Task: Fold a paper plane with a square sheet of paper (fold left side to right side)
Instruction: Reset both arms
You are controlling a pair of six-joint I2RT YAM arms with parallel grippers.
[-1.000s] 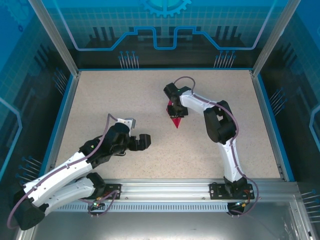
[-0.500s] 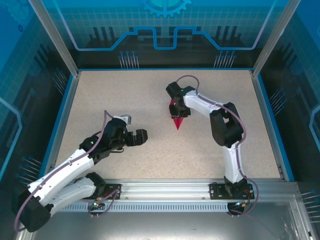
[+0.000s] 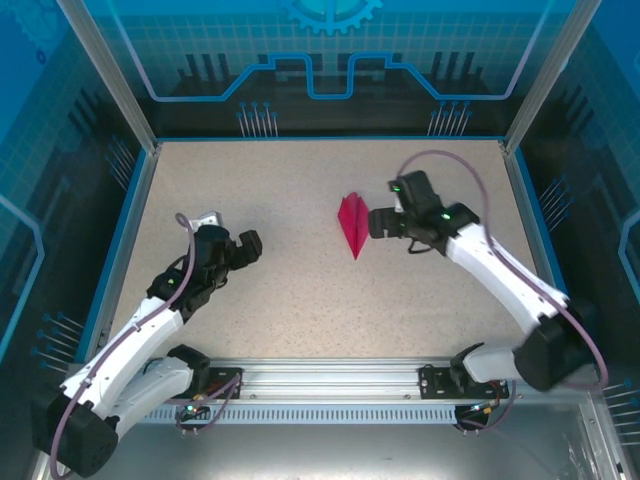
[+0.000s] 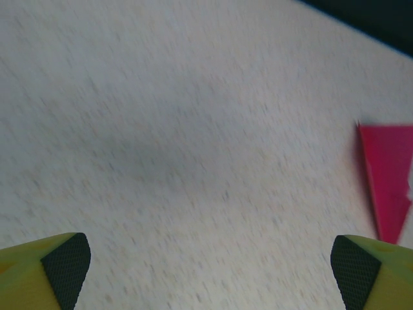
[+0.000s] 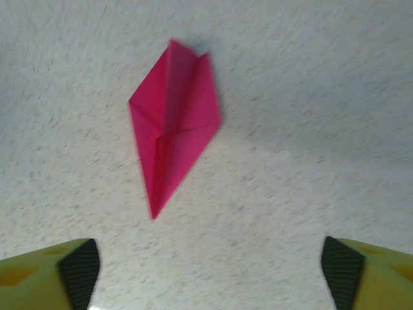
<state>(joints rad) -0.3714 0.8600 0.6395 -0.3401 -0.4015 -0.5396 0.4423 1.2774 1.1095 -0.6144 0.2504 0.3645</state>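
The magenta-pink paper plane (image 3: 351,224) lies flat near the middle of the table, a narrow dart with a centre crease and its sharp tip toward the near edge. Nothing holds it. My right gripper (image 3: 380,222) sits just right of it, open and apart from the paper. In the right wrist view the paper plane (image 5: 171,139) lies ahead of the open right gripper (image 5: 210,274), with bare table between the fingers (image 5: 79,271). My left gripper (image 3: 249,244) is open and well to the left. The left wrist view catches the paper plane (image 4: 387,187) at its right edge, beyond the empty left gripper (image 4: 210,274).
The speckled beige table (image 3: 300,310) is bounded by a blue rim (image 3: 130,225) and by metal frame posts at the back corners. The arm bases are bolted to an aluminium rail (image 3: 330,385) along the near edge.
My right gripper has opened, let go of the paper and swung off it to the right. The left arm has drawn back to the left, still open. The paper has stayed in place.
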